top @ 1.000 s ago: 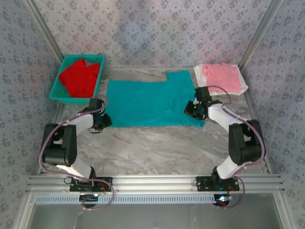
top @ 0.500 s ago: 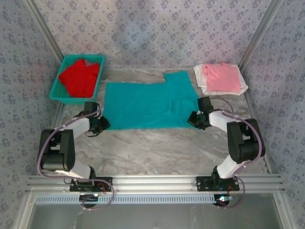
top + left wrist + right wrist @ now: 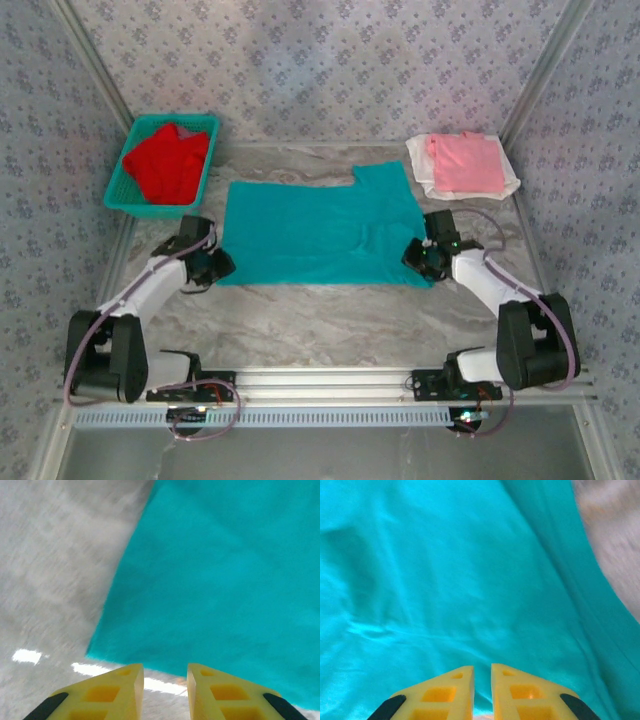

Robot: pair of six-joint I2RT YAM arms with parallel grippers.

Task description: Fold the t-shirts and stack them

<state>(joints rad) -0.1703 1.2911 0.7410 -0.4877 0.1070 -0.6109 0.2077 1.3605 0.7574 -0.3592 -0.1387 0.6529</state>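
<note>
The left hand (image 3: 165, 667) is hovering slightly spread, holding nothing, just off the teal shirt's (image 3: 320, 230) near left corner. The right hand (image 3: 482, 667), barely parted, is sitting over the shirt's near right corner. The shirt is lying spread flat on the surface (image 3: 330, 325), plain-coloured and faintly creased. Against a second ago, it is lying closer to the surface's near edge.
</note>
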